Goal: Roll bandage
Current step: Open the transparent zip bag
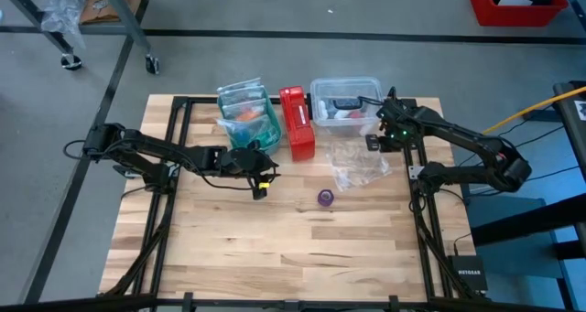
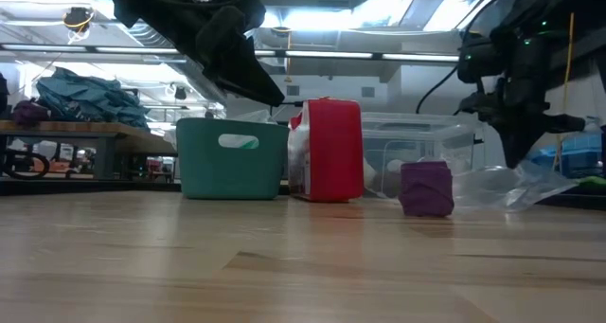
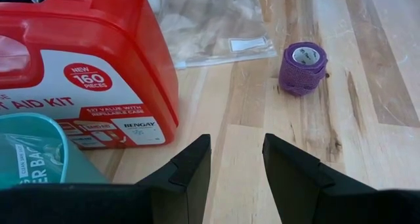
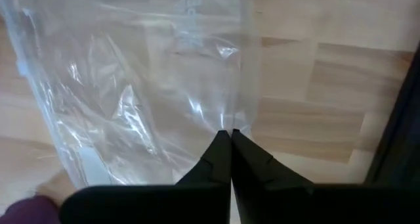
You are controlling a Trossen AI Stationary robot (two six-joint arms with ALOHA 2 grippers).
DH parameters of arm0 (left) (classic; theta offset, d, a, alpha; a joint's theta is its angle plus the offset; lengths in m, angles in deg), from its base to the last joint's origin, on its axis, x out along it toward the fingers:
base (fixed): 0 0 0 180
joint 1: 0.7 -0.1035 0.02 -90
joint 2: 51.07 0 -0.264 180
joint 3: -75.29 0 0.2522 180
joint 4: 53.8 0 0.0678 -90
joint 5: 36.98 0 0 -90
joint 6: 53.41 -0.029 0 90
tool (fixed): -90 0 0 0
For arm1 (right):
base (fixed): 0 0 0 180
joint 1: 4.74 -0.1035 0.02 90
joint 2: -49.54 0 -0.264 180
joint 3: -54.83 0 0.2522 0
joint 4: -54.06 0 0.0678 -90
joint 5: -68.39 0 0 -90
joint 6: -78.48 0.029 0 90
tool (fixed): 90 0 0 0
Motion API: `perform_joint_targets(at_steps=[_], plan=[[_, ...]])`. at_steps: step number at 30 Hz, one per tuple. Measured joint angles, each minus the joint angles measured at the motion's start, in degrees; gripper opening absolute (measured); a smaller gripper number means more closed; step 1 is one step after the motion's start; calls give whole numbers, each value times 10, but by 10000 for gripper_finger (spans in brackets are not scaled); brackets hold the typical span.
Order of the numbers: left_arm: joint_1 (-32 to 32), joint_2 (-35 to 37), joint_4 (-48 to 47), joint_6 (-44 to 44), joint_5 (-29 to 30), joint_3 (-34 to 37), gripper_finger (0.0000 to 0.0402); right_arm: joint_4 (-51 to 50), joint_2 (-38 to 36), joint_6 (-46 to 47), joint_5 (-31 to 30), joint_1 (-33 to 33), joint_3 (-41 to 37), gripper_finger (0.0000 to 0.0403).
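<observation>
**Bandage sits coiled on the table, right fingers pinched on a plastic bag**

High view: you see the bandage [image 1: 325, 198] as a small purple coil just below the frame's centre, on the wooden table [image 1: 275, 257]. The left gripper [image 1: 259, 186] is left of it, well apart. The right gripper [image 1: 380, 140] is at upper right, over the clear plastic bag [image 1: 359, 166].

Low view: the bandage [image 2: 425, 188] stands right of centre, to the right of the red box [image 2: 331, 150]; a teal bin [image 2: 232, 158] stands left of the box.

Left wrist view: your left gripper's 2 fingers [image 3: 190, 168] stand parted with nothing between them; the bandage [image 3: 302, 68] lies at upper right, apart from them.

Right wrist view: your right gripper [image 4: 230, 137] has its fingers pressed together, pinching the bag's [image 4: 131, 86] edge.
</observation>
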Motion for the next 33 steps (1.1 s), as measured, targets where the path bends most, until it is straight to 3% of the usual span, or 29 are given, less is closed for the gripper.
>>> perform_joint_targets(at_steps=[7,16,24,33], plan=[[0,0,0,9,0,0,130,-51,-61,-20,6,0,10,4],[0,0,9,11,0,0,130,-144,-191,-21,6,0,114,2],[0,0,107,18,0,0,130,-155,-279,-23,16,0,240,1],[0,0,267,130,0,0,130,-152,-321,-37,24,0,373,1]])
